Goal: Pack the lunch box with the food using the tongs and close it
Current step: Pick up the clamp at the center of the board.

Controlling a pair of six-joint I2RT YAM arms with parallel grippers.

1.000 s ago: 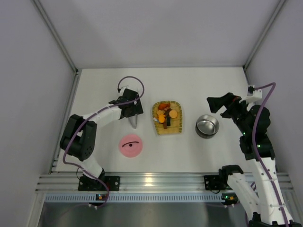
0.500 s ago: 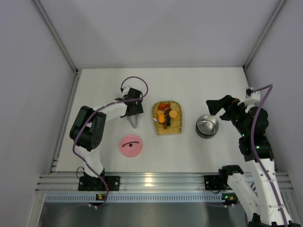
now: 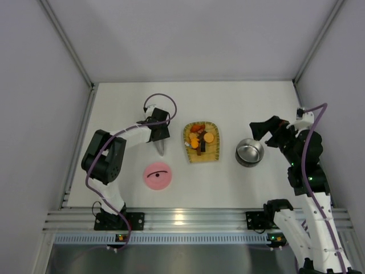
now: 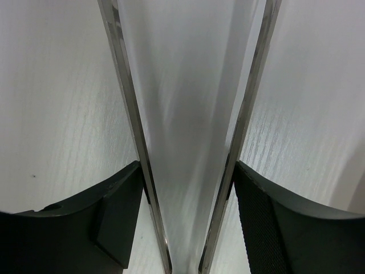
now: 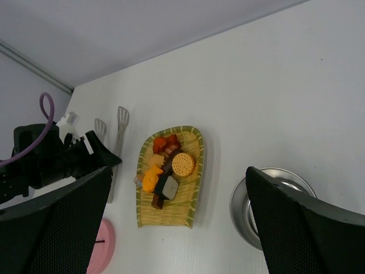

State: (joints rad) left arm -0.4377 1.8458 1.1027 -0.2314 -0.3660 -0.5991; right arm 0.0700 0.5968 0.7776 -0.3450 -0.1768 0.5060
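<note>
Tongs (image 3: 161,148) flat on tabletop (image 3: 239,103), just beyond pink lid (image 3: 158,176), left of tray (image 3: 212,153). Long axis near-far: joined tip toward arm bases, flat ends far. Left hand (image 3: 159,134) pinches both tong arms, fingers (image 4: 85,228) on outer sides. Right hand (image 3: 258,127) spread wide near steel bowl (image 3: 250,152).

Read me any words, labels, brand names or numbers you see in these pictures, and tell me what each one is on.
No readable text in any view.
pink lid: only a black curved handle, no lettering.
steel bowl, yellow tray, tongs: unmarked.
white connector on the left arm: too small to tell if it carries a mark.
</note>
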